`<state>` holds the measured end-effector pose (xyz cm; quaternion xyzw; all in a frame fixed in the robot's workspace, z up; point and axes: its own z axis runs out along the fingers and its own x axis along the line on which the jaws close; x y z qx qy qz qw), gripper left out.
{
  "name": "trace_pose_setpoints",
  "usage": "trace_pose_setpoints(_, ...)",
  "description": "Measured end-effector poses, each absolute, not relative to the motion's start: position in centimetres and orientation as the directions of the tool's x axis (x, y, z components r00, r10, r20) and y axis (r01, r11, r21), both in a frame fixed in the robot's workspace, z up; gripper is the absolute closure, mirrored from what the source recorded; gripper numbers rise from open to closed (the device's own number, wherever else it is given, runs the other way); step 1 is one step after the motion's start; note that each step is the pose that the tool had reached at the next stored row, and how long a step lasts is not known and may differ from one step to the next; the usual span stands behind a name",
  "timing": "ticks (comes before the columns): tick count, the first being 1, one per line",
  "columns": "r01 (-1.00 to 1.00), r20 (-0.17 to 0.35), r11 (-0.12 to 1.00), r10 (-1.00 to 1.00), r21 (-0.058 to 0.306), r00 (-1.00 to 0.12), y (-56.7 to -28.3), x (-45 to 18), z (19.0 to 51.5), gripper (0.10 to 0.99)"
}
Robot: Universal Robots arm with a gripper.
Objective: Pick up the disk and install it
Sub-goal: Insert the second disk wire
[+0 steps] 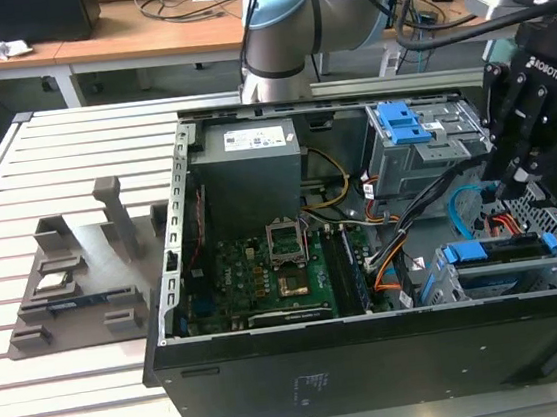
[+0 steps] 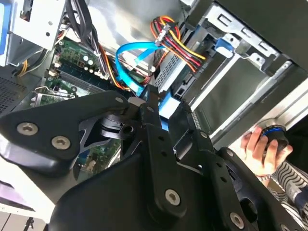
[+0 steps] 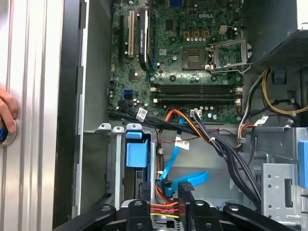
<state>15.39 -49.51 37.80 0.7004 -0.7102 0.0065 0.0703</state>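
We see the open computer case (image 1: 375, 348), the disk (image 1: 500, 249) seemingly seated in its bay at 4 o'clock, gripper (image 1: 513, 182) just above, grip state we cannot tell

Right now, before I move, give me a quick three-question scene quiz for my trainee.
1. True or false: the computer case is open, with its motherboard exposed.
2. The gripper is nearest: A) the grey fixture on the table, B) the drive cage at the exterior view's right, C) the power supply.
3. Fill in: the flat cable looping near the gripper is ___.
Key: 1 true; 2 B; 3 blue.
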Motion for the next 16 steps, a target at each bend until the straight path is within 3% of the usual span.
trace_pose_setpoints(8,-0.996,0.109,-0.007,-0.994,0.089,0.017,-49.5,14.9,37.0,0.741)
trace_pose_setpoints(9,-0.996,0.109,-0.007,-0.994,0.089,0.017,-49.5,14.9,37.0,0.922)
trace_pose_setpoints(13,-0.996,0.109,-0.007,-0.994,0.089,0.017,-49.7,14.9,37.0,0.925)
trace_pose_setpoints(16,-0.996,0.110,-0.007,-0.994,0.089,0.017,-52.1,15.1,36.3,0.925)
